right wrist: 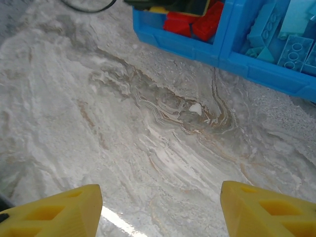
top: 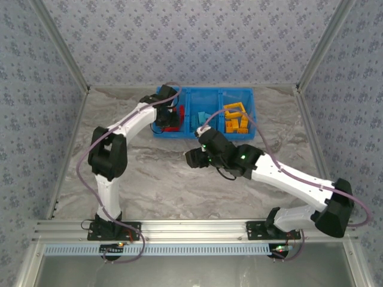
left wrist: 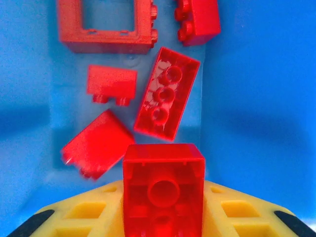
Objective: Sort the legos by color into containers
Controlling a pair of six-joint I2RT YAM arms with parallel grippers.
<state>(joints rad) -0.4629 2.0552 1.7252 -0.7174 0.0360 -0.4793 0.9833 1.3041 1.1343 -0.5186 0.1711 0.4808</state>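
Over the left compartment of the blue containers tray (top: 206, 89) my left gripper (top: 163, 116) hangs, shut on a red lego brick (left wrist: 163, 182) held between its yellow fingers (left wrist: 89, 212) with its hollow underside toward the camera. Below it lie several red legos: a hollow frame (left wrist: 106, 42), a long brick (left wrist: 166, 94) and smaller ones. The middle compartment holds light blue legos (top: 203, 118) and the right one holds yellow legos (top: 236, 119). My right gripper (top: 189, 158) stands open above bare table, nothing between its fingers (right wrist: 59, 212), in front of the tray (right wrist: 266, 74).
The marbled grey table (top: 161, 179) stretches in front of the tray. Patterned walls close in the back and both sides. The right arm (top: 281, 173) lies across the table's right half, its wrist close to the tray's front wall.
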